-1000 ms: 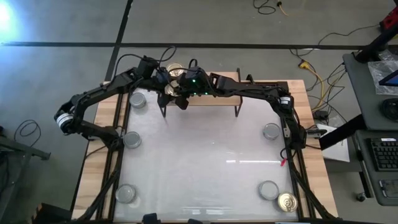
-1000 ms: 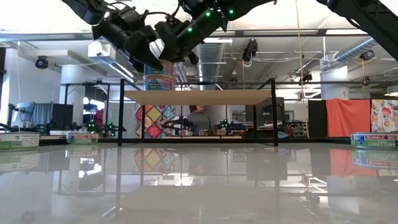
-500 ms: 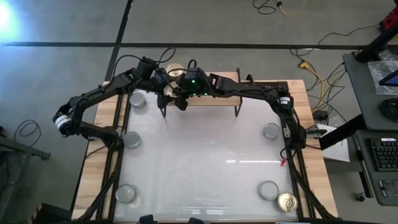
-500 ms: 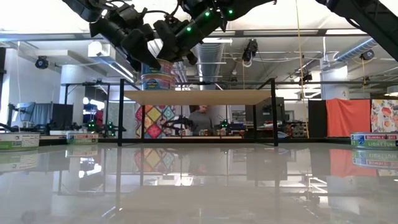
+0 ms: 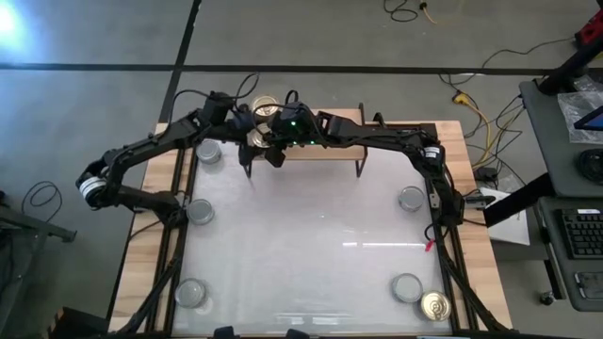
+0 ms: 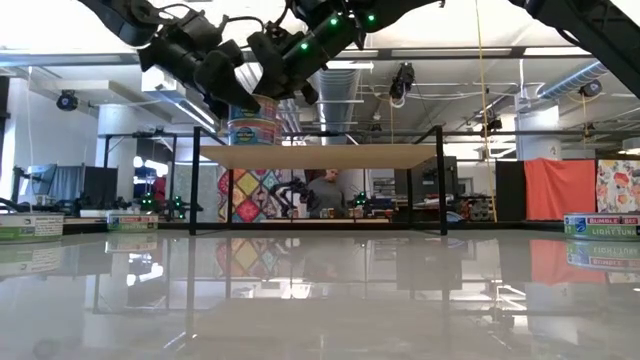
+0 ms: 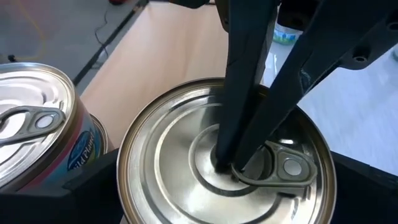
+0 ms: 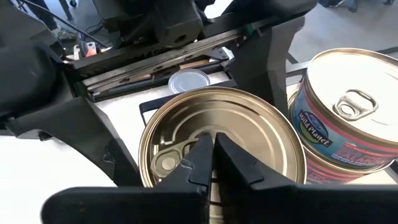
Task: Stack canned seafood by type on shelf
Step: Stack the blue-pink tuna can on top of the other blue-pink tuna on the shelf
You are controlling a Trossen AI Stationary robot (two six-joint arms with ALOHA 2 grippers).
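Both arms meet at the left end of the wooden shelf (image 5: 316,149), where a gold-lidded tin (image 8: 221,152) sits on the board just beside a stack of labelled tins (image 6: 253,127) with a gold pull-tab lid. The right gripper (image 8: 214,158) has its fingers pinched together, tips pressing on the gold lid's centre, apparently to pin the tin in place. The left gripper (image 7: 205,186) straddles the same tin with its jaws spread wide, clear of the rim, which suggests a release. Silver-lidded tins (image 5: 408,286) and one more gold-lidded tin (image 5: 435,305) wait on the white table (image 5: 311,254), so sorting is far from done.
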